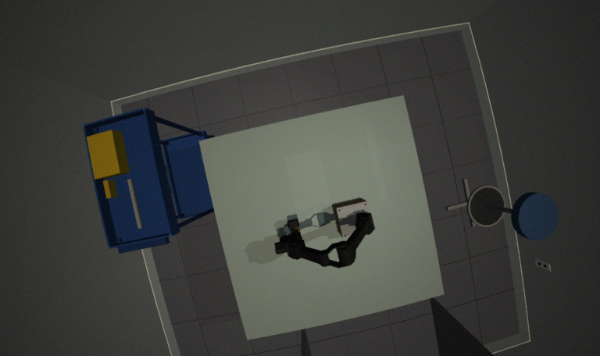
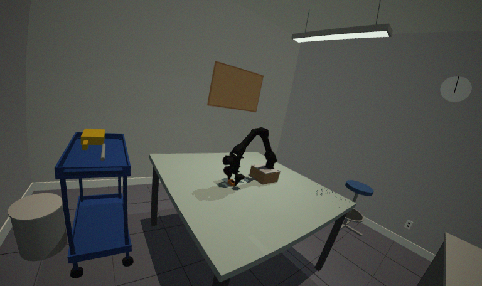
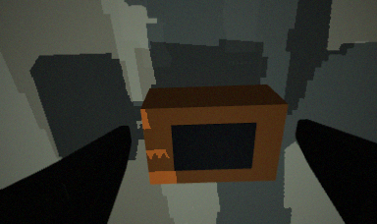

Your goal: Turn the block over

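The orange block (image 3: 269,152) (image 2: 231,182) rests on the pale table (image 1: 261,171) (image 2: 270,219). In the wrist view its dark rectangular mark (image 3: 213,147) faces up toward the camera. In the top view only a sliver of orange shows beside the dark arm. My gripper (image 3: 212,130) (image 2: 233,182) is open and low over the block, with one finger on each side of it. In the wrist view gaps show between the block and both fingertips. Any contact between fingertips and table is too small to tell.
The arm's base stands on a brown box with a pale top (image 1: 346,212) (image 2: 264,175), to the right of the block. A blue cart (image 1: 152,158) (image 2: 93,171) stands off the table's left side. A blue stool (image 1: 535,216) (image 2: 359,187) stands off the right side.
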Action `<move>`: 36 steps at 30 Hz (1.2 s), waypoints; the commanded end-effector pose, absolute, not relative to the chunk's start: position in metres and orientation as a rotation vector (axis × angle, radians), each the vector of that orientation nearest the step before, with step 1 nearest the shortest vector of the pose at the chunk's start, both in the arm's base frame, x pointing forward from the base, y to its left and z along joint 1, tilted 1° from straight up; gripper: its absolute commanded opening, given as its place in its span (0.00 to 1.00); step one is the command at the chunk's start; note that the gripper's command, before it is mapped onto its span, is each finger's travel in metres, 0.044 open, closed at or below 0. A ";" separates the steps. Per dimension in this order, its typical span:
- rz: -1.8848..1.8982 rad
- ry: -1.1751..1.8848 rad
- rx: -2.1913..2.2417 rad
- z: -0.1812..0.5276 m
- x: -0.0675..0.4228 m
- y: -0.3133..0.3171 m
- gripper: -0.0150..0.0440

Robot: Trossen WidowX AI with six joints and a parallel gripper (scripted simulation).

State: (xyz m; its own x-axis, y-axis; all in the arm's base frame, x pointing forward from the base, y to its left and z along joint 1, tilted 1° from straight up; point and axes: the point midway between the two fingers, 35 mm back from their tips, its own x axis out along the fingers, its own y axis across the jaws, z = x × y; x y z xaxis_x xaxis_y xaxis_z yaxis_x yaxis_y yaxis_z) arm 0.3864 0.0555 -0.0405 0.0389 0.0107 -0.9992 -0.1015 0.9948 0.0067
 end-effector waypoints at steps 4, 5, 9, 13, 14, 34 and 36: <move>0.085 1.527 -0.067 -0.041 0.387 0.056 0.77; 0.085 1.527 -0.067 -0.041 0.387 0.056 0.75; 0.085 1.527 -0.067 -0.041 0.387 0.056 0.71; 0.085 1.527 -0.067 -0.041 0.387 0.056 0.66; 0.085 1.527 -0.067 -0.041 0.387 0.056 0.65; 0.085 1.527 -0.067 -0.011 0.386 0.056 0.25; 0.085 1.524 -0.066 -0.011 0.386 0.056 0.25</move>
